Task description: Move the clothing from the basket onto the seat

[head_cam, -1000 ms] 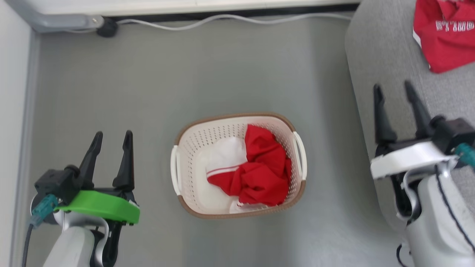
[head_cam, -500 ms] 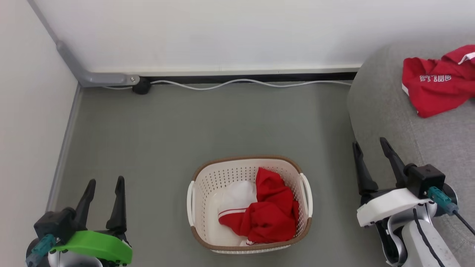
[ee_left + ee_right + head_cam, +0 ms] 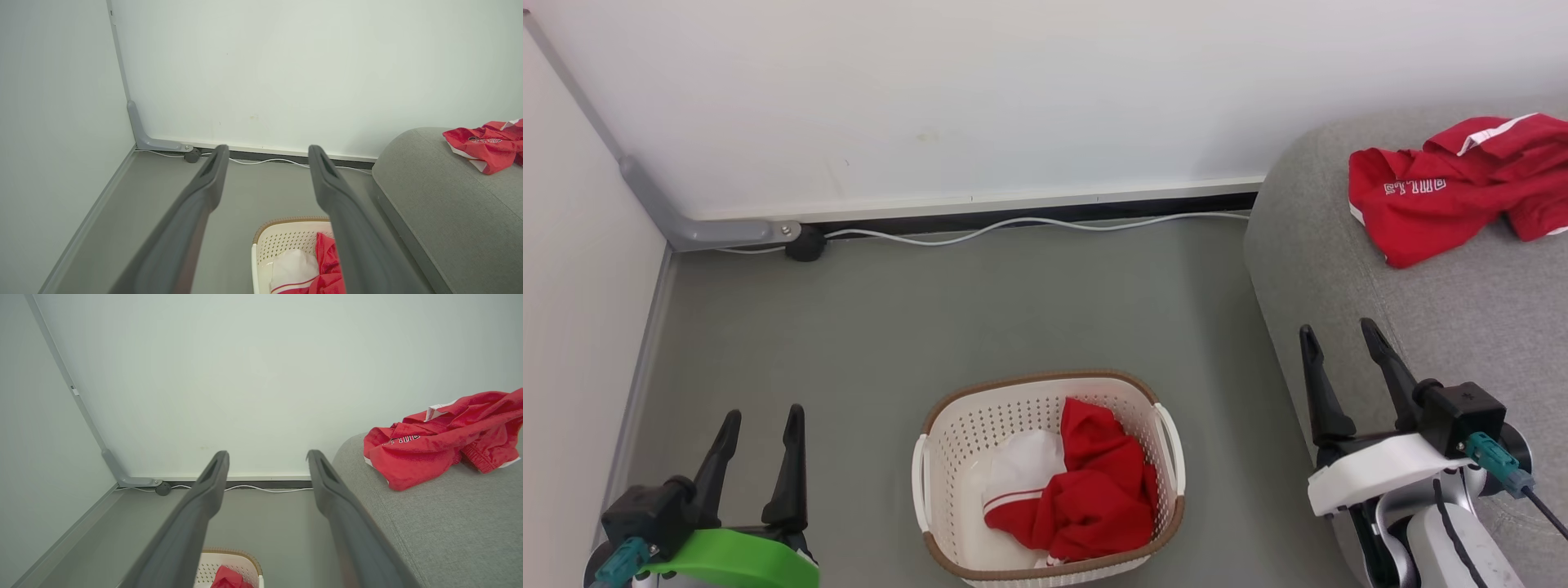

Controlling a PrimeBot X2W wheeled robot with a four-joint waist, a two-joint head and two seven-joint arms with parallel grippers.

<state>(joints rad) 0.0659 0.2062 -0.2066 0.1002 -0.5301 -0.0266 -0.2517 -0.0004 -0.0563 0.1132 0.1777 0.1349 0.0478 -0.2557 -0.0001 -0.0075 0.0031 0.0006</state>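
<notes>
Nearest me, my left claw (image 3: 765,412) hangs at the near left over the grey floor (image 3: 890,327), its two long dark fingers spread wide and holding nothing. My right claw (image 3: 1338,328) sits at the near right, just as wide and just as empty, close beside the rounded front edge of the seat (image 3: 1339,269). Between them, on the floor, stands the basket (image 3: 1029,382): oval, cream plastic punched with small holes, with a brown rim and a handle at each side. In it lies the clothing (image 3: 1094,498), a soft, crumpled red heap with a white panel (image 3: 1021,469) and striped trim on its left.

That heap is where I expect trouble. With thin cloth bunched like this I may pinch only one fold. The rest would then trail, catch on the rim and drag or tip what looks like a light basket. A fingertip pushed too deep could also lodge in one of the holes. Swinging my right claw inward, I could knock the upholstery beside it.

Farther right, the grey fabric seat is broad and seamed, but its edge curves away, so anything dropped near that edge may slide to the floor. One red garment (image 3: 1437,196) with white lettering already lies on it, well back. Along the foot of the far wall (image 3: 1013,98) runs a white cable (image 3: 1013,224).
</notes>
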